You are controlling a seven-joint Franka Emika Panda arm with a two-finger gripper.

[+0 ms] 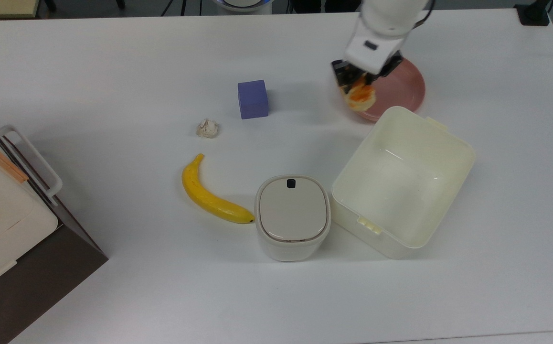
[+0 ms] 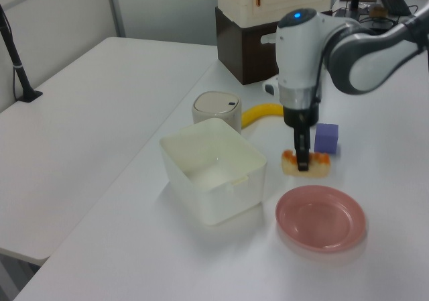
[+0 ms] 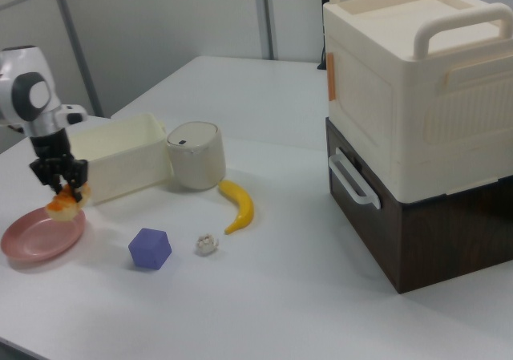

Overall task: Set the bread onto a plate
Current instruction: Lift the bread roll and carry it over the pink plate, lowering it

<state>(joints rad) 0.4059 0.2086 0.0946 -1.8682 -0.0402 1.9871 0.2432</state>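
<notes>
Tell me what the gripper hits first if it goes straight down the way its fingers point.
Probably the pink plate: the gripper, shut on the bread, hangs over its far rim in the right view. Depth is unclear; it might land on the rim.

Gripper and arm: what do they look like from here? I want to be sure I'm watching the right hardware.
The arm has glossy white rounded shells with grey joint sections and a small blue light on top. A black cable runs along the wrist. The gripper has a white body with a small dark rectangular mark, ending in short black fingers.
</notes>
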